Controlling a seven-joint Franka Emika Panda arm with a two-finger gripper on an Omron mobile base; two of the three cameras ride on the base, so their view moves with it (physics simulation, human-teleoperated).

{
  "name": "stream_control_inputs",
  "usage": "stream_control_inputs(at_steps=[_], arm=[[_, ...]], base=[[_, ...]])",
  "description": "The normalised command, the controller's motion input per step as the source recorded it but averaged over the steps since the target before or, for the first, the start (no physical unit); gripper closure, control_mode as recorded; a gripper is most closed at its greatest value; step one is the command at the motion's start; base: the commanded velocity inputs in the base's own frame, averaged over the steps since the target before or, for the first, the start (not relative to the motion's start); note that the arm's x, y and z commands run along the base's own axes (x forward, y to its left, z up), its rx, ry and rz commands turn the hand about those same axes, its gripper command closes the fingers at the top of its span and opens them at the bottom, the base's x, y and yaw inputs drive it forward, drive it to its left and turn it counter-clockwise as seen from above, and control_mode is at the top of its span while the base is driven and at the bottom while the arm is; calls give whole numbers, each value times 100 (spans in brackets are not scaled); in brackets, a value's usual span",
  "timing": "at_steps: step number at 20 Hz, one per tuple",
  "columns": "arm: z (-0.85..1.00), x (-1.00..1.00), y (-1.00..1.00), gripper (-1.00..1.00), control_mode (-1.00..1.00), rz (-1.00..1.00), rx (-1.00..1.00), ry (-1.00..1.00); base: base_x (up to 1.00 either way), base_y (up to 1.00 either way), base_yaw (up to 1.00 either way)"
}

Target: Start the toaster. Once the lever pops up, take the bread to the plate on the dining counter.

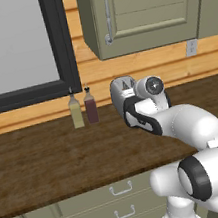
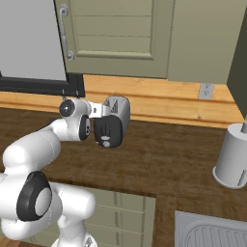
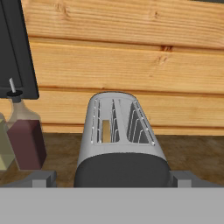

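Silver-white and rounded, the small toaster [image 3: 120, 140] with its black end panel [image 2: 108, 131] is your landmark: it stands on the dark wood-grain counter [image 1: 43, 158] near the pale plank wall, black end facing the arm. In the hand view a thin brown slice of bread [image 3: 106, 131] sits down in the toaster's left slot, well below the rim. The small lever [image 2: 107, 142] reads as a pale spot low on that black panel in the right base view, though it is too small to judge exactly.

Your tool [image 3: 114, 178] hangs just in front of the toaster's black end, its two dark fingertips [image 3: 43, 177] standing wide apart on either side of it and gripping nothing.

You are waiting for the lever to pop up: the toaster is, by my reading, already started. Next you would keep waiting until the lever pops up, then take the bread; approach squarely so the toaster does not slide back toward the wall.

Beside the toaster, toward the black-framed window [image 1: 14, 46], stand a dark red bottle [image 3: 27, 140] and a pale yellow bottle [image 1: 75, 112].
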Motion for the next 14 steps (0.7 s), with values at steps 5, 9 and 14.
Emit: stream_control_inputs(at_steps=[5,9,14], arm=[[0,0,0,-100,-100,0,0,0],[0,0,0,-100,-100,0,0,0],[0,0,0,-100,-100,0,0,0]], base=[[0,0,0],[0,0,0],[0,0,0]])
